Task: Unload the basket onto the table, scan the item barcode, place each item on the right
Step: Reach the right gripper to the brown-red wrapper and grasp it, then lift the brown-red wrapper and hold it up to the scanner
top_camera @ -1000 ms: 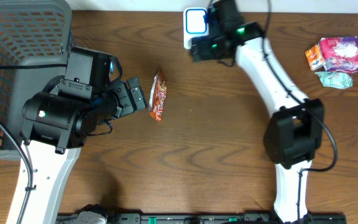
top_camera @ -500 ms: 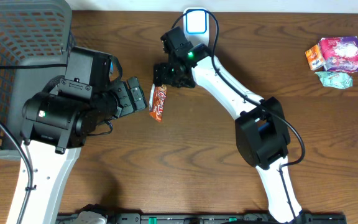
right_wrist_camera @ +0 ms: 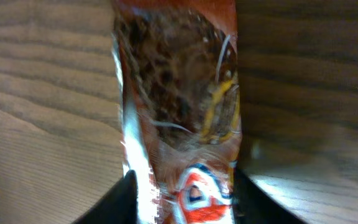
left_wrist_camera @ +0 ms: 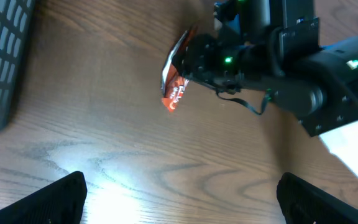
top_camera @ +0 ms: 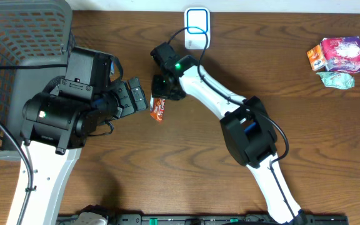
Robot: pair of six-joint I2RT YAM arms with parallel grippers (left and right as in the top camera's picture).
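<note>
While the left gripper (top_camera: pixel 137 97) hangs wide open just left of it, the snack packet (top_camera: pixel 159 107) sits on the wooden table (top_camera: pixel 217 187), left of centre toward the far side. The right gripper (top_camera: pixel 165 87) covers its far end, fingers (right_wrist_camera: pixel 124 198) pressed against both long edges, clamping it. A white scanner (top_camera: pixel 197 28) stands at the far edge, a grey basket (top_camera: pixel 17 37) far left.

Looks like a robotics lab dressed up as a shop checkout: a wooden table (top_camera: pixel 330 156), a grey mesh shopping basket (top_camera: pixel 17 31) on its far left corner, a white scanner (top_camera: pixel 197 25) at the far edge, wrapped snacks (top_camera: pixel 336 56) piled by the far right corner, a snack packet (top_camera: pixel 159 109) mid-table, and a left arm (top_camera: pixel 55 119) and right arm (top_camera: pixel 249 137) rising from the near edge.
</note>
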